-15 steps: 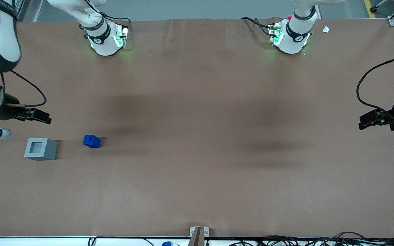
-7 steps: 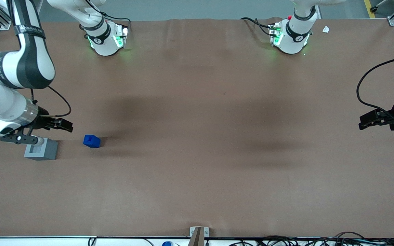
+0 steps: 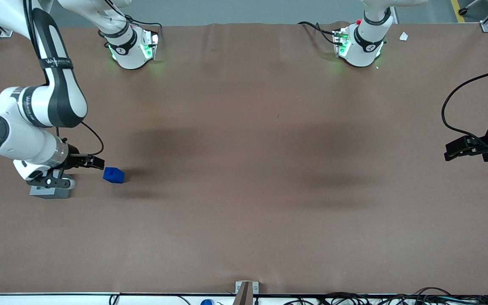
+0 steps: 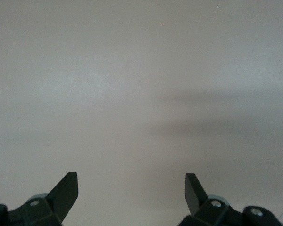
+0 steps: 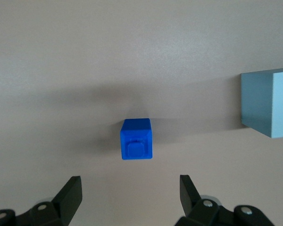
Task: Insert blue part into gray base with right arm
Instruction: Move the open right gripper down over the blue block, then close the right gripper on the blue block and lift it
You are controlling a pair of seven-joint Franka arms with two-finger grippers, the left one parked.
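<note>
As the right arm (image 3: pixel 32 123) swung in over the last second, its gripper (image 3: pixel 95 162) neared the blue part (image 3: pixel 113 175) — fingers apart, nothing held. The part lay loose on the table (image 3: pixel 269 169) beside the gray base (image 5: pixel 269 101), which was now half hidden under the wrist — grasp comes next.

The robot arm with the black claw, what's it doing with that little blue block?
The right arm is reaching for the blue part, which lies on the brown table, untouched. Its gripper is open, with the block just ahead of its fingers. The gray base sits beside the block, partly under the arm, with nothing in it yet. Grabbing the block probably comes next.
</note>
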